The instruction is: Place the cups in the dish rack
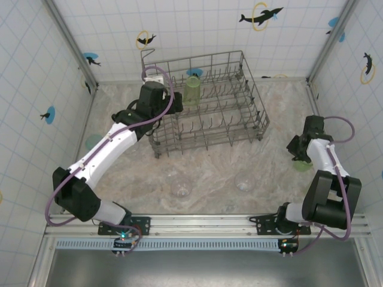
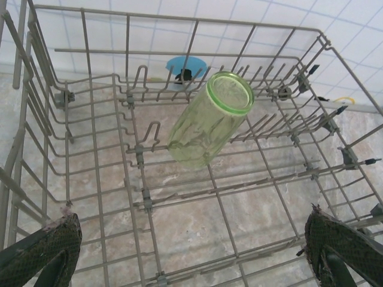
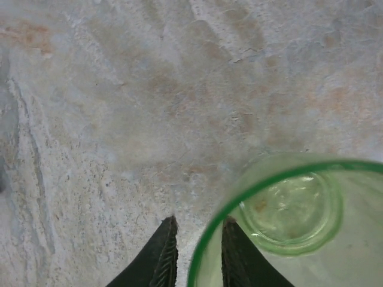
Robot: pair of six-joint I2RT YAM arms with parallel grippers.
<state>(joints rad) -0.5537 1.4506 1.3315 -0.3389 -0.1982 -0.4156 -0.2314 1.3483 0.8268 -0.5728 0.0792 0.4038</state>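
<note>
**Item:** light-green tumbler (image 3: 287, 209), standing upright on the counter (image 1: 209, 167) at the right side, well apart from the dish rack (image 1: 254, 95).

**Right pincer** (image 3: 198, 239): one finger is set outside the rim and one inside. Whether the wall is truly clamped cannot be told.

**Left pincer** (image 2: 190, 239): released and held wide above the rack, where a second green tumbler (image 2: 206, 119) is lodged tilted among the tines.

**Also listed:** two clear cups (image 1: 181, 186), left on the near counter.

**Risks noted:**
- A one-wall pinch on a slick translucent wall may be lost on lifting, so the tumbler could swing, slip or be tipped over.
- The rack space may be contested by both arms.
- The tilted tumbler may be dislodged.
</note>
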